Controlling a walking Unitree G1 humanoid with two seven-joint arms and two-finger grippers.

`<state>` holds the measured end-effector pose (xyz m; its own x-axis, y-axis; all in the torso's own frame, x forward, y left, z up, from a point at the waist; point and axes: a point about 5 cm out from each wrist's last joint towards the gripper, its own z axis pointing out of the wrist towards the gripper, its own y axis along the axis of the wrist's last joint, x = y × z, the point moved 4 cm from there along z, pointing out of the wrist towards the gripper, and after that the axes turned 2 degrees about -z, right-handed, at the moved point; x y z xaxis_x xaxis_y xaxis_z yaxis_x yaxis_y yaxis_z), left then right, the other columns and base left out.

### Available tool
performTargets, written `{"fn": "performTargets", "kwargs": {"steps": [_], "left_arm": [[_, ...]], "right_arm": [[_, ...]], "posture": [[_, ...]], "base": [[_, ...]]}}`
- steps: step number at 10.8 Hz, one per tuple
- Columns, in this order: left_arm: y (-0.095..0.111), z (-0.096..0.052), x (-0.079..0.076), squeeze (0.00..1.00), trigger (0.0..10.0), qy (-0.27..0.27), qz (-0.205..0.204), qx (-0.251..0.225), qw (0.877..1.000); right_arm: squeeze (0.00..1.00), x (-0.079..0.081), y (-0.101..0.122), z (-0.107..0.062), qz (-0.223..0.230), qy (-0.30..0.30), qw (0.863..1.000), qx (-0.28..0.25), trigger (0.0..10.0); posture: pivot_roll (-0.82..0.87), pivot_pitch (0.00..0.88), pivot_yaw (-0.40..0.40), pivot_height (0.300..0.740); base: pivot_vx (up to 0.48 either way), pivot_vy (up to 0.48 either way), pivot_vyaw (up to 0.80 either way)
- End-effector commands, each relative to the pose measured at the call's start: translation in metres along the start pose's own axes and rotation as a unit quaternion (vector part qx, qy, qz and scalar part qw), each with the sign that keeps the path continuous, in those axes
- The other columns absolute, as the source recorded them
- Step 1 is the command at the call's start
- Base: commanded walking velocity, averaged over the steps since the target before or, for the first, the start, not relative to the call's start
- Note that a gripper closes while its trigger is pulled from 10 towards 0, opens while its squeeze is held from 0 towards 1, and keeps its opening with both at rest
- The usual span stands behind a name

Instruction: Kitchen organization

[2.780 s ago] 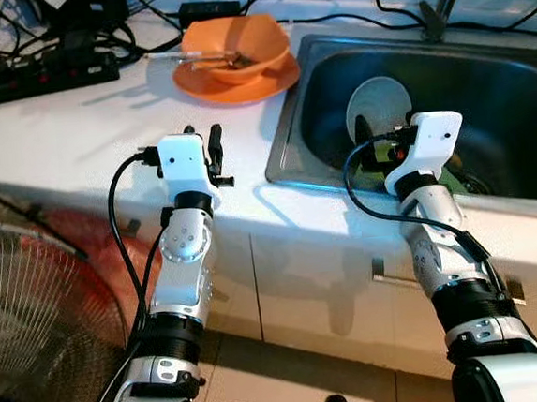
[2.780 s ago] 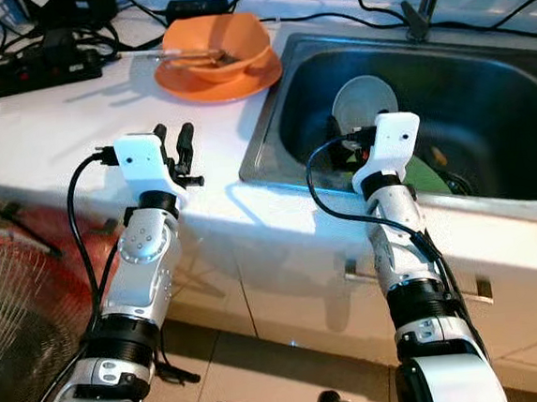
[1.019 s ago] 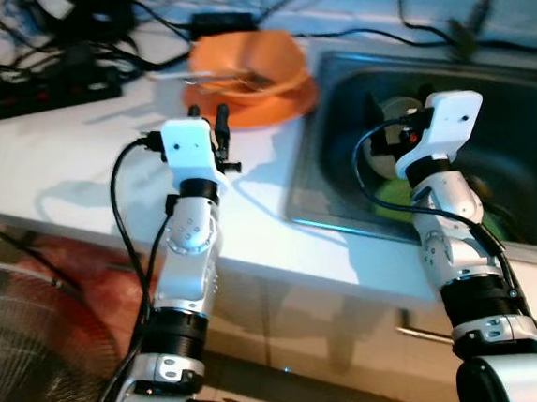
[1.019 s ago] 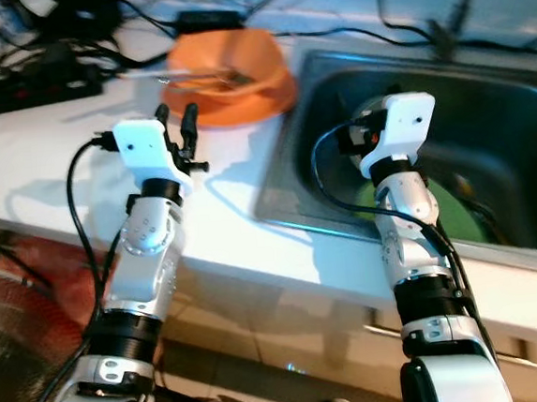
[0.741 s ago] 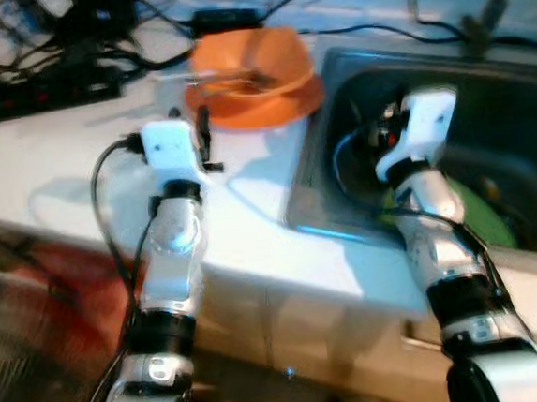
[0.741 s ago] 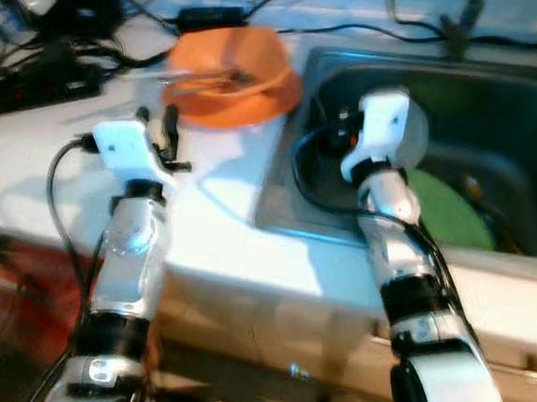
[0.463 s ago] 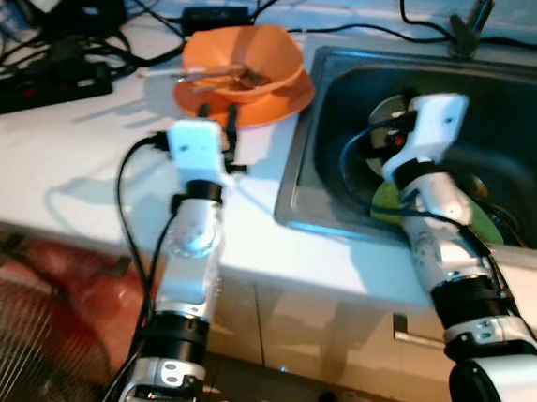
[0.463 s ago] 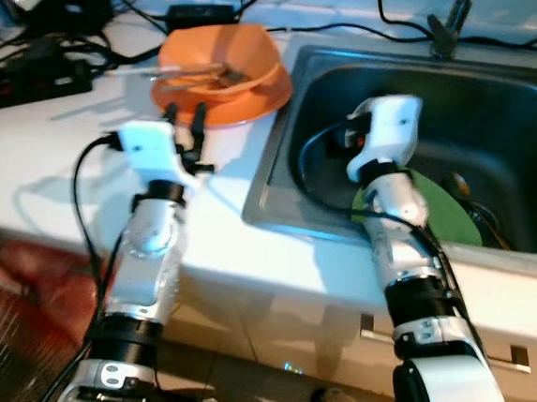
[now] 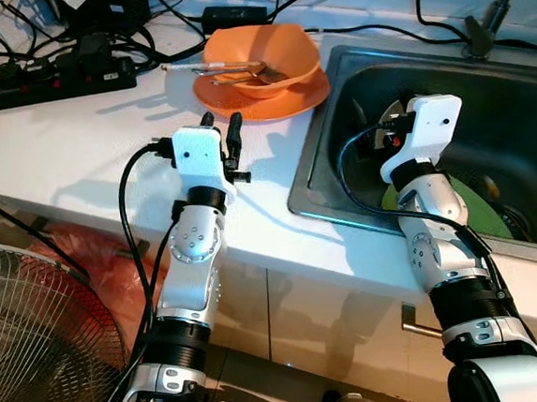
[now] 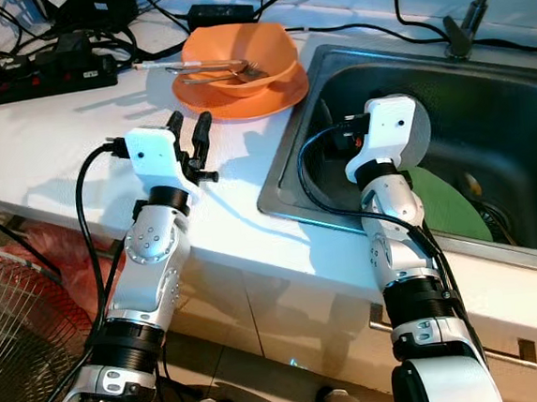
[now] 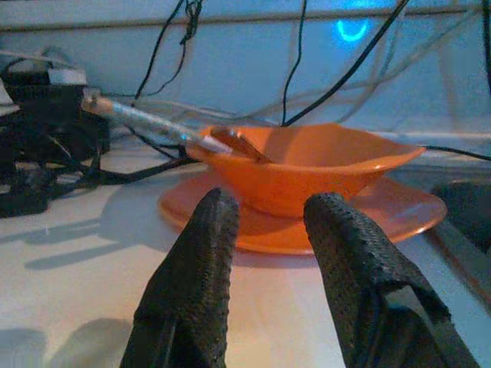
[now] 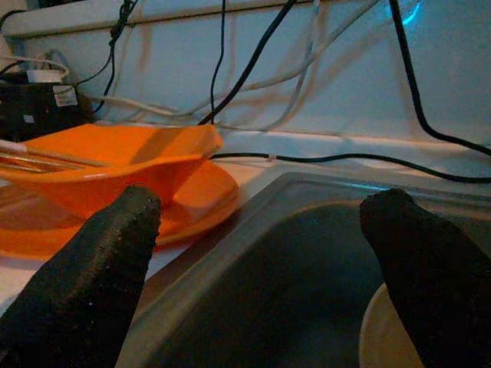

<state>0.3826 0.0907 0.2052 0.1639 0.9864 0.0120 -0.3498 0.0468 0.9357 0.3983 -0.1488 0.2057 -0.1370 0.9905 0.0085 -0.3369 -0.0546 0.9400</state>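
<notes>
The robot stands at a white counter (image 9: 74, 133) with a sunken stainless-steel sink (image 9: 322, 173) at its right. The left gripper (image 9: 221, 135) hovers above the counter, its two black fingers (image 11: 201, 253) parted a little and holding nothing, aimed straight at the orange plastic bowl (image 9: 261, 56) that sits on a matching orange plate (image 9: 226, 90) near the sink's rim; it reads as lined up for an approach to that stack rather than a grasp, since bowl and fingers are well apart. Long-handled utensils (image 10: 202, 68) lie across the bowl, their handles sticking out toward the black power strip (image 9: 56, 83) and tangled cables, so lifting the bowl could tip them out. The right gripper (image 12: 261, 230) is over the sink with its fingers spread wide and empty, probably ready for the dishes inside: a round white plate (image 10: 415, 132) leaning in the basin and a flat green plate (image 10: 452, 206) lying beside it. A wire fan guard (image 9: 27, 344) stands on the floor below the counter.
</notes>
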Motion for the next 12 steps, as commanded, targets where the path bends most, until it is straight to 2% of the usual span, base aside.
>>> {"fn": "performTargets", "kwargs": {"steps": [1, 2, 4, 5, 8, 9, 10, 11, 12], "left_arm": [[-0.003, -0.001, 0.003, 0.00, 10.0, 0.008, -0.013, 0.011, 1.000], [-0.007, -0.001, 0.011, 0.00, 10.0, 0.033, -0.056, 0.024, 0.998], [-0.007, -0.001, 0.010, 0.00, 10.0, 0.023, -0.053, 0.026, 0.998], [-0.007, -0.002, 0.007, 1.00, 10.0, 0.019, -0.057, 0.029, 0.998], [-0.008, 0.003, 0.013, 1.00, 10.0, 0.062, -0.140, 0.046, 0.987], [0.004, 0.015, 0.015, 0.00, 10.0, 0.070, -0.175, 0.041, 0.981], [0.020, 0.024, 0.015, 0.00, 10.0, 0.068, -0.195, 0.030, 0.978], [0.033, 0.032, 0.016, 0.00, 10.0, 0.076, -0.240, 0.021, 0.968], [0.040, 0.038, 0.019, 0.00, 10.0, 0.082, -0.264, 0.025, 0.961]], "right_arm": [[0.00, -0.001, -0.006, -0.004, 0.000, -0.001, 1.000, 0.012, 10.0], [0.00, -0.001, -0.006, -0.004, 0.000, 0.001, 1.000, 0.012, 10.0], [0.00, -0.001, -0.006, -0.003, 0.000, 0.001, 1.000, 0.012, 10.0], [0.00, -0.001, -0.006, -0.003, 0.000, 0.001, 1.000, 0.012, 10.0], [0.00, 0.000, -0.006, -0.003, -0.001, 0.003, 1.000, 0.013, 10.0], [0.00, 0.000, -0.006, -0.004, -0.001, 0.004, 1.000, 0.013, 10.0], [0.00, 0.000, -0.006, -0.004, -0.002, 0.004, 1.000, 0.013, 10.0], [0.00, 0.001, -0.006, -0.003, -0.002, 0.005, 1.000, 0.013, 10.0], [0.00, 0.001, -0.006, -0.003, -0.002, 0.006, 1.000, 0.012, 10.0]], "posture": [[0.05, 0.148, 0.010, 0.740], [0.05, 0.148, 0.010, 0.740], [0.05, 0.148, 0.007, 0.740], [0.05, 0.148, 0.007, 0.740], [0.05, 0.149, 0.006, 0.740], [0.04, 0.149, 0.007, 0.740], [0.04, 0.149, 0.007, 0.740], [0.05, 0.147, 0.008, 0.740], [0.05, 0.144, 0.009, 0.740]], "base": [[0.000, 0.000, 0.00], [0.000, 0.000, 0.00], [0.000, 0.000, 0.00], [0.000, 0.000, 0.00], [0.000, 0.000, 0.00], [0.000, 0.000, 0.00], [0.000, 0.000, 0.00], [0.000, 0.000, 0.00], [0.000, 0.000, 0.00]]}}
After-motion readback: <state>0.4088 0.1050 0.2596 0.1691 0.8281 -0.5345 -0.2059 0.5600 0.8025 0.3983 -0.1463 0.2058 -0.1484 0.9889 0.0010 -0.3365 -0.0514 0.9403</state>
